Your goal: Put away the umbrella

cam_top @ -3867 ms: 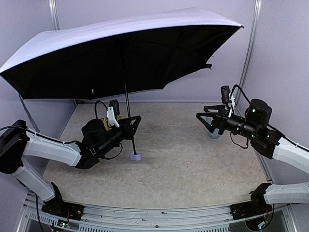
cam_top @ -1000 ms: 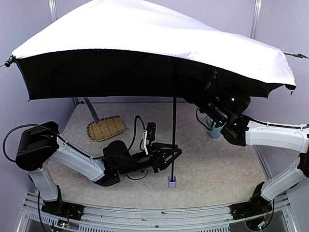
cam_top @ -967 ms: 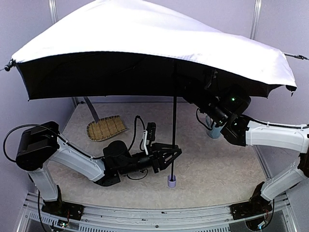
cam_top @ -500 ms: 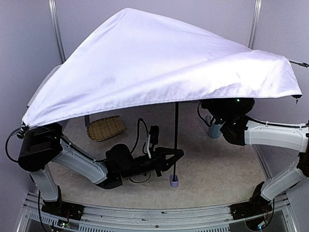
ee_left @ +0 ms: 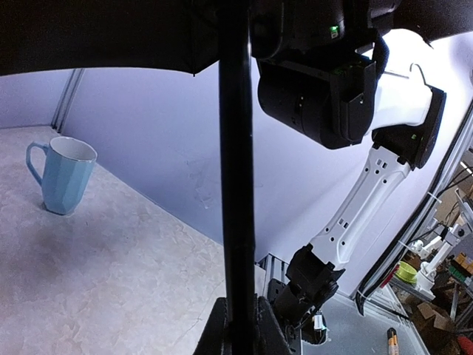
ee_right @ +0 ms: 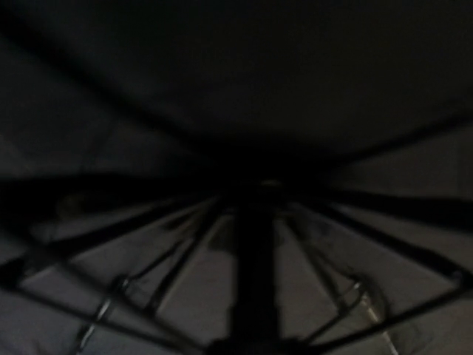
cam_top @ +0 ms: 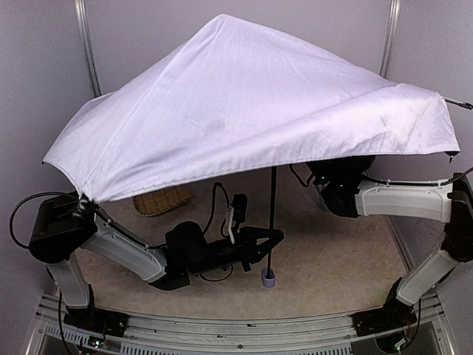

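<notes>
The umbrella's pale lavender canopy (cam_top: 244,111) hangs half collapsed over the table, its left edge drooping over my left arm. Its thin black shaft (cam_top: 273,214) stands upright, with the lavender handle knob (cam_top: 269,279) just above the table. My left gripper (cam_top: 269,241) is shut on the shaft low down; in the left wrist view its fingers (ee_left: 214,329) clamp the shaft (ee_left: 236,185) from both sides. My right arm (cam_top: 384,198) reaches under the canopy, which hides its gripper. The right wrist view shows only the dark lining, the ribs (ee_right: 170,266) and the shaft (ee_right: 255,274).
A woven bamboo scoop (cam_top: 161,200) lies at the back left, partly under the canopy's edge. A pale blue mug (ee_left: 63,174) stands near the right wall. Walls and metal posts (cam_top: 83,44) close in the table on three sides.
The canopy has gone from spread flat to sagging in a peak, its left edge dropping onto my left arm. My right arm has moved higher under it. My left gripper still holds the shaft.
</notes>
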Motion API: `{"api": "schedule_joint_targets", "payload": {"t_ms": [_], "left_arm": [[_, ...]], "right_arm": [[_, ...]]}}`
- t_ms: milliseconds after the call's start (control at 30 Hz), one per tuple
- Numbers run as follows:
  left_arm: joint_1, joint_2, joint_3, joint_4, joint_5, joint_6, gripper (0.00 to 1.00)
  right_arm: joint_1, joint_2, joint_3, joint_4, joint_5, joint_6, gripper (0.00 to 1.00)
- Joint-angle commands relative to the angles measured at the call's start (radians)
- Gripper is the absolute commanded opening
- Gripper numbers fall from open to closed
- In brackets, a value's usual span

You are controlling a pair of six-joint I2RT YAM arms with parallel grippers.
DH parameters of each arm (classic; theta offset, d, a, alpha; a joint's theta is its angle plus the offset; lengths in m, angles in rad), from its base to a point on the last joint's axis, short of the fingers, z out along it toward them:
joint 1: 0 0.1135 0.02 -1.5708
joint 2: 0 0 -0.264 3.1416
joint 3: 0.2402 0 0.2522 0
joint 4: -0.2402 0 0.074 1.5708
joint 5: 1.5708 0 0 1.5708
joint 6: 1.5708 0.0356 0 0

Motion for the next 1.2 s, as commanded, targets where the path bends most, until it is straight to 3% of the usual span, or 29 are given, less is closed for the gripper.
{"api": "schedule_joint_targets", "payload": {"t_ms": [0,67,267,467,700,1067,1100,1167], "left_arm": [[-0.009,-0.006,0.031,0.065,0.007,0.055,0.00],[-0.008,-0.010,0.030,0.064,0.004,0.055,0.00],[-0.009,-0.031,0.025,0.053,-0.020,0.070,0.00],[-0.009,-0.032,0.026,0.058,-0.020,0.072,0.00],[-0.009,-0.045,0.031,0.042,-0.027,0.099,0.00],[-0.009,-0.057,0.023,0.035,-0.032,0.110,0.00],[-0.009,-0.060,0.024,0.033,-0.034,0.114,0.00],[-0.008,-0.072,0.025,0.019,-0.056,0.118,0.00]], "right_arm": [[-0.009,0.003,0.020,0.057,0.021,0.004,0.30],[-0.011,0.000,0.012,0.059,0.014,0.004,0.31],[-0.010,-0.025,-0.028,0.055,0.023,-0.020,0.49],[-0.014,-0.045,-0.054,0.047,0.003,-0.018,0.50],[-0.041,-0.076,-0.069,0.033,-0.040,-0.031,0.26],[-0.059,-0.083,-0.070,0.015,-0.063,-0.019,0.03],[-0.059,-0.084,-0.071,0.008,-0.063,-0.019,0.06],[-0.059,-0.092,-0.069,-0.025,-0.049,-0.039,0.28]]}}
